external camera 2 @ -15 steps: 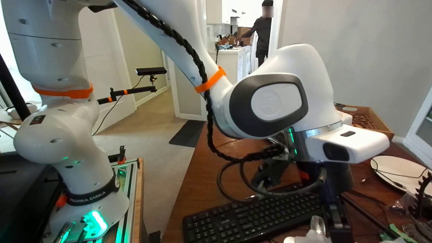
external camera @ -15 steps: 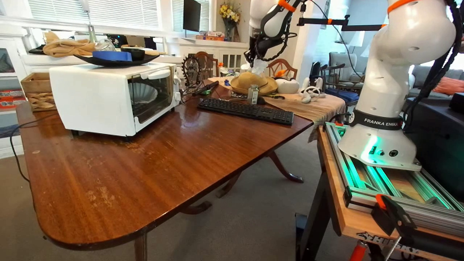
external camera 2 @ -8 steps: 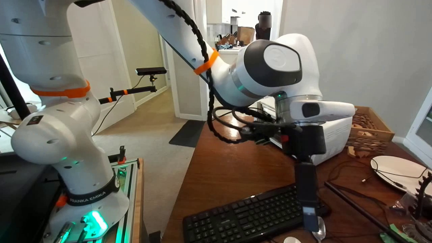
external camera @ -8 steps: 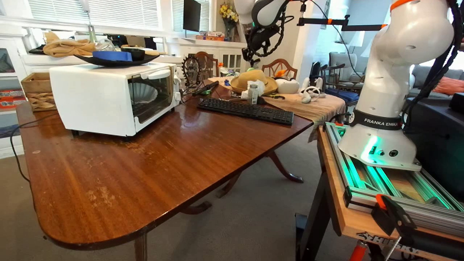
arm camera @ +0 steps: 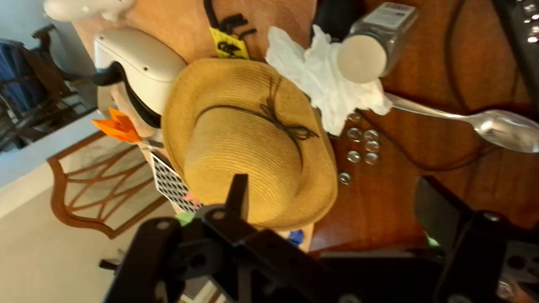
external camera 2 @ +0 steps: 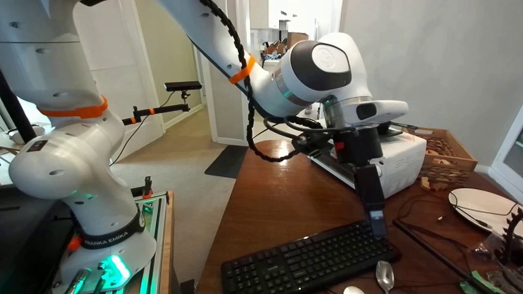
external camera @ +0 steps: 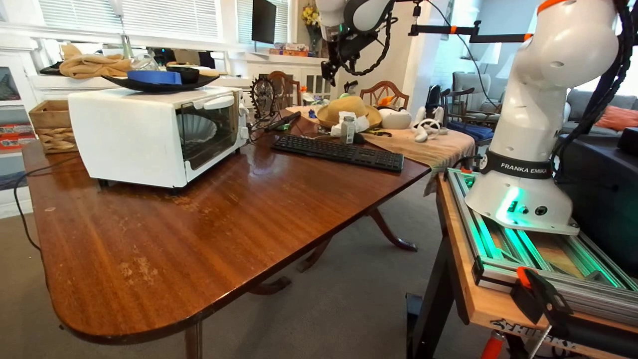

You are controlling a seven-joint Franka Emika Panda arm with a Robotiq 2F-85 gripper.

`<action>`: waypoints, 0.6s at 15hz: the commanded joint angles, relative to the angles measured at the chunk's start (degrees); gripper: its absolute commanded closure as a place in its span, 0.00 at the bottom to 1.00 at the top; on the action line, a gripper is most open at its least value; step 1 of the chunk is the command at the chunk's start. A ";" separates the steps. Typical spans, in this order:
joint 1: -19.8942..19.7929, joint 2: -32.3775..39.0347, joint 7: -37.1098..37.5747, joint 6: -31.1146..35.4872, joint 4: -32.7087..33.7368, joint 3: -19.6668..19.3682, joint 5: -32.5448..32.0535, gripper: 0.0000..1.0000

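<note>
The end effector [arm camera: 332,185] hangs above the tabletop [external camera 2: 278,200], its 2 fingers [arm camera: 239,193] parted wide, with nothing held between them and no contact visible. The white tissue [arm camera: 324,80] lies crumpled on the tabletop, just beside the brim of the straw hat [arm camera: 248,139]; whether the 2 touch cannot be established. Principal hazard: the clear jar [external camera: 348,132], upright in an exterior view, stands next to the tissue. It is fairly tall and narrow, so a sideways sweep of a finger at that height would probably tip it. The handle of the spoon [arm camera: 505,128] runs to the tissue's edge, where its end is hidden; a pull on the tissue could drag the spoon along. In the wrist view 1 finger lines up over the hat, and a descent in that line risks denting the crown or shoving the hat aside. Loose glass beads [arm camera: 363,145] lie near the tissue and would likely scatter if brushed. A thin cable [arm camera: 449,54] passes close to the spoon and may snag on a low fingertip. The keyboard [external camera 2: 306,261] is exposed to knocks should the end effector travel low across it.
</note>
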 commanded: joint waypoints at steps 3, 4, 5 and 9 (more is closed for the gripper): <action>1.35 -8.06 -7.03 6.90 -8.23 6.94 1.25 0.00; 1.91 -9.64 -7.30 8.77 -9.81 8.22 2.00 0.00; 2.36 -10.65 -7.93 10.92 -11.16 9.32 3.12 0.00; 1.73 -9.96 -8.35 13.55 -10.50 11.98 4.12 0.00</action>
